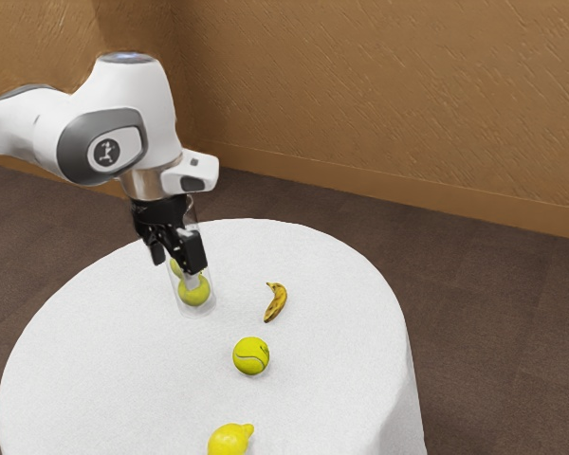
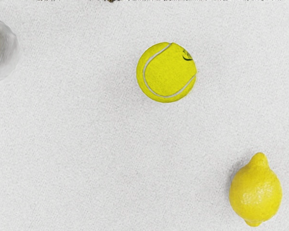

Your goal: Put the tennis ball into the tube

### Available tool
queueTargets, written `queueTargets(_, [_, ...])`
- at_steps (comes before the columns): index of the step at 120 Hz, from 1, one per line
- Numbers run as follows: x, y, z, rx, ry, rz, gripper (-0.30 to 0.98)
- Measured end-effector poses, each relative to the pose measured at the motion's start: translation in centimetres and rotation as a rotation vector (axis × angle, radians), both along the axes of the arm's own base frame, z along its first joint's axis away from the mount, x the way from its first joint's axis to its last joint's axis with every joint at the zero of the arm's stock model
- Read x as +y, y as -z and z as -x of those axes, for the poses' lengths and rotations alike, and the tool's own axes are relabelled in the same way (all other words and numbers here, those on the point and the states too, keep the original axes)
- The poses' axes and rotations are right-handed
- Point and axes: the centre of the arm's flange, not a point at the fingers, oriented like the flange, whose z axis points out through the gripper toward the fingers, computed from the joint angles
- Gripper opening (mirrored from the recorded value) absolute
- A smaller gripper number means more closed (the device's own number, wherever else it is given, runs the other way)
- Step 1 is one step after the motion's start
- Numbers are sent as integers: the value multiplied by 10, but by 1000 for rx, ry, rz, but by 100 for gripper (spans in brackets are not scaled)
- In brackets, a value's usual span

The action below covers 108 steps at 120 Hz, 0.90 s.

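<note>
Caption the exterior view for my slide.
A gripper hovers over a white-clothed table, where a loose tennis ball lies between a banana and a lemon.

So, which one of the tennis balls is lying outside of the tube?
The tennis ball on the tablecloth, between the banana and the lemon; the others are inside the clear tube.

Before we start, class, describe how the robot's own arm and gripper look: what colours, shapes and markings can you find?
My arm has smooth, rounded white casings. One joint's white cover has a thick grey border and a dark round emblem with a pale figure. Below comes a metallic collar, then the angular black two-finger gripper.
</note>
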Motion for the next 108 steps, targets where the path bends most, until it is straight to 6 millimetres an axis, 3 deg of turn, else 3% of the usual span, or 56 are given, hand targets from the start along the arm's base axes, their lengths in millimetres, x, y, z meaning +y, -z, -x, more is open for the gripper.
queueTargets(20, [-10, 55, 1, -47, 7, 8, 69])
queueTargets(55, [-32, 136, -18, -48, 25, 10, 69])
queueTargets(108, [-41, 208, -53, -26, -17, 31, 69])
